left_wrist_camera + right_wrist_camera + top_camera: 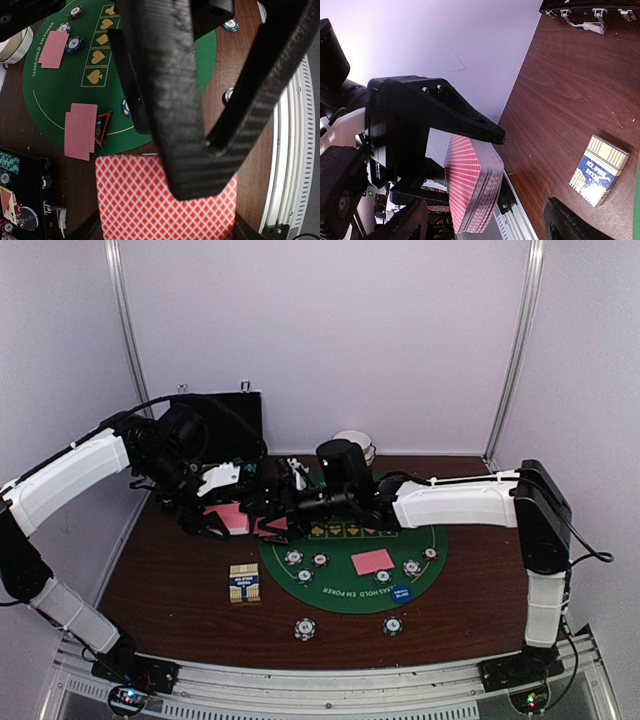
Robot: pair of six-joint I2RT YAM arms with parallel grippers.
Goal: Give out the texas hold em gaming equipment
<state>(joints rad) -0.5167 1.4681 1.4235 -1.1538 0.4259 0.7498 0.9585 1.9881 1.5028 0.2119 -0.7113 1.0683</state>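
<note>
Pink-backed cards (472,190), a thick stack, are pinched in the left fingers (465,122) above the table's (170,590) left side, edge-on and straight ahead of the right fingers (570,222), which are spread wide and touch nothing.

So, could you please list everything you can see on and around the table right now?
mat: one, green, table centre
chips: about six on the mat, two on the table in front; striped
dealt cards: pink, one set on the mat's right, another at its left edge
deck: one, pink-backed, in the left gripper
red triangle: one, beside the left-edge cards
blue button: one, mat's near edge
card box: one, blue and cream, left of the mat
case: one, black, back left
bowls: white, back centre, count unclear
table: one, brown
left gripper: shut on the deck
right gripper: open, by the deck
</note>
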